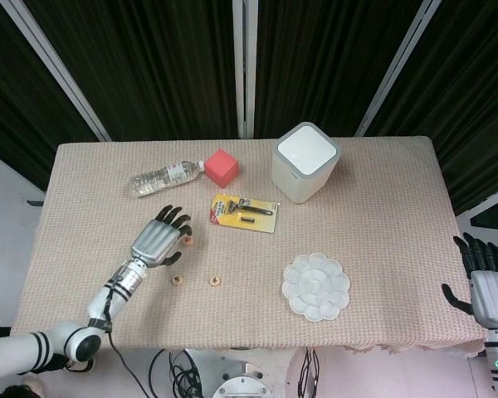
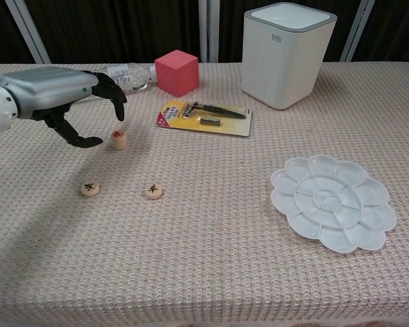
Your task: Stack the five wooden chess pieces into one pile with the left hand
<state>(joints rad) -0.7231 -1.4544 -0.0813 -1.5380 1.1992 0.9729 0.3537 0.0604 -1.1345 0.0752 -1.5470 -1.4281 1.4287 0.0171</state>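
A short pile of wooden chess pieces [image 2: 119, 140] [image 1: 187, 241] with a red mark on top stands left of the middle. Two single pieces with black marks lie nearer the front edge: one [image 2: 90, 189] [image 1: 177, 280] to the left, one [image 2: 154, 191] [image 1: 215, 282] to the right. My left hand [image 2: 65, 99] [image 1: 156, 239] hovers just left of the pile, fingers apart and holding nothing, clear of the pieces. My right hand [image 1: 486, 282] hangs off the table's right edge, fingers spread, empty.
A razor on a yellow card [image 2: 204, 116] lies right of the pile. Behind it are a red cube [image 2: 176, 72], a lying water bottle [image 2: 131, 73] and a white bin [image 2: 286, 53]. A white flower-shaped palette [image 2: 332, 201] sits at the right front.
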